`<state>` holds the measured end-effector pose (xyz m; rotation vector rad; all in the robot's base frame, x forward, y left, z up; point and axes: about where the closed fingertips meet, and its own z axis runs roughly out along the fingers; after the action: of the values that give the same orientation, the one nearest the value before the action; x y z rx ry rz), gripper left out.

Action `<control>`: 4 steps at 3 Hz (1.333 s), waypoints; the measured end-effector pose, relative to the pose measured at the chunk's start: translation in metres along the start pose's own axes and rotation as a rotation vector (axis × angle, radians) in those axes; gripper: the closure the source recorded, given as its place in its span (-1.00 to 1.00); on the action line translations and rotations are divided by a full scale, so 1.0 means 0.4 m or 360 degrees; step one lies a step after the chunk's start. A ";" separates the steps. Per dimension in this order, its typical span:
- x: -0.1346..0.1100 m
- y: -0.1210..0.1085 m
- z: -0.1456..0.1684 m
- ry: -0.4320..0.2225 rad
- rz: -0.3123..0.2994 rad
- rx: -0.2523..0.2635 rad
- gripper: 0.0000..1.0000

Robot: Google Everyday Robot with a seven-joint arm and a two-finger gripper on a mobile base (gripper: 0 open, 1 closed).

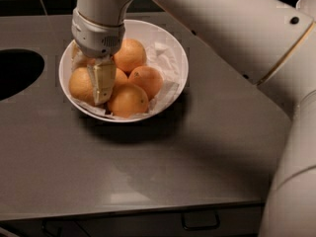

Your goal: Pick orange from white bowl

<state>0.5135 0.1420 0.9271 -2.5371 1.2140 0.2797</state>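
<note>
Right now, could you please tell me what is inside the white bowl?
The white bowl holds oranges on crumpled white paper. The gripper sits among those on the left, covering part of them, so the exact count is hidden.

Dim warm light, soft shadow beneath white bowl (153, 33), jaws inside it.
</note>
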 end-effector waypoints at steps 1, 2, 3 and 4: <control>0.000 0.000 0.000 0.0000 0.0000 0.0000 0.62; -0.014 0.001 -0.021 -0.0004 -0.0006 0.0069 1.00; -0.046 0.012 -0.068 0.0028 -0.0029 0.0175 1.00; -0.069 0.031 -0.117 0.0076 -0.0029 0.0303 1.00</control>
<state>0.4886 0.1377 0.9766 -2.4019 1.1740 0.0950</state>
